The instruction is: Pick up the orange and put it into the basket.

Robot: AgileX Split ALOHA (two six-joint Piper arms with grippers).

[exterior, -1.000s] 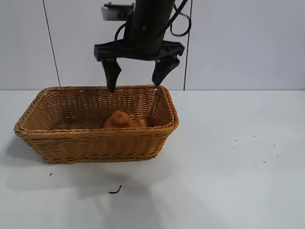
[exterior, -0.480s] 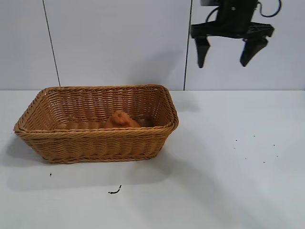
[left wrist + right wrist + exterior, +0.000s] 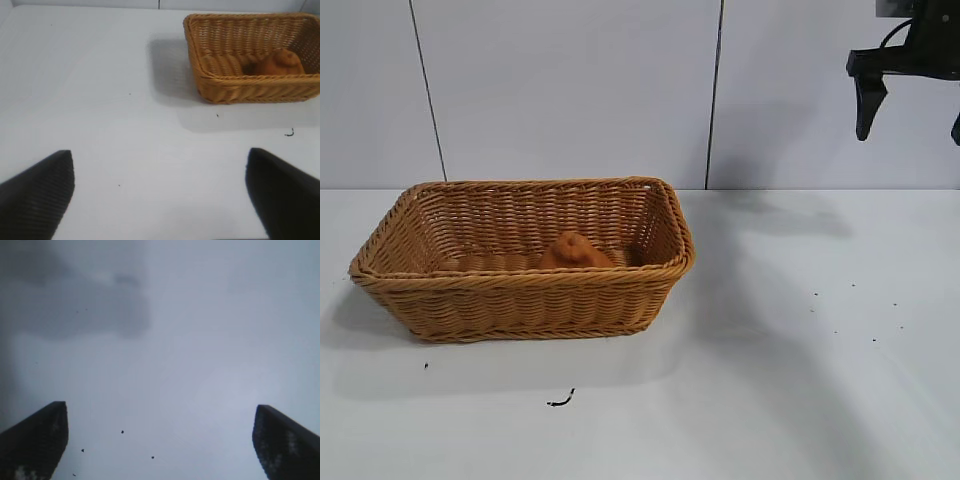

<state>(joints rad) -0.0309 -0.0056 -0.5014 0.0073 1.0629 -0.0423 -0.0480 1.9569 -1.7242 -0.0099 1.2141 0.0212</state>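
The dull-orange, knobbed orange [image 3: 572,250] lies inside the light brown wicker basket [image 3: 520,282] at the table's left. It also shows in the left wrist view [image 3: 282,62], inside the basket [image 3: 240,82]. My right gripper [image 3: 910,135] hangs high at the far right, well away from the basket, open and empty; the right wrist view shows it [image 3: 160,407] over bare table. My left gripper [image 3: 159,152] is out of the exterior view. It is open and empty above the table, off to the basket's side.
A small black curl of debris [image 3: 560,401] lies in front of the basket. Several tiny dark specks [image 3: 850,310] dot the white table at the right. A panelled wall stands behind the table.
My right gripper has moved from just above the basket up and far to the right, open and empty. The orange stays in the basket.
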